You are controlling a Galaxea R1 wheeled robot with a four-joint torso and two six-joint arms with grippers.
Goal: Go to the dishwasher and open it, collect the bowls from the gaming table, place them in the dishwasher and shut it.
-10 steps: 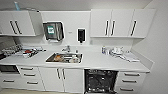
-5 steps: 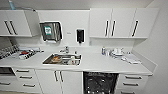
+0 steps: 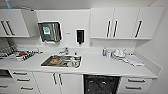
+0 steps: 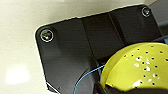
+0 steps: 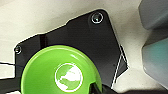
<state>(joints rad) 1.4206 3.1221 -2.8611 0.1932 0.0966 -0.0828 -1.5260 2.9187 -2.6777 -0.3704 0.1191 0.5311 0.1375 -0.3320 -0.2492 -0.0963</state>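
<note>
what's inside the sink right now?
The sink holds a brownish item at its left and some pale dishes or cups toward the right, too blurred to identify. The basin floor beneath them is covered. The faucet stands behind it.

The dishwasher (image 3: 101, 84) is set open-fronted below the countertop (image 3: 100, 66), right of the sink (image 3: 62, 61). A dish rack (image 3: 15, 53) is placed at the left end, stacked dishes (image 3: 118, 53) toward the right. Wall cabinets (image 3: 125, 22) are mounted above.
</note>
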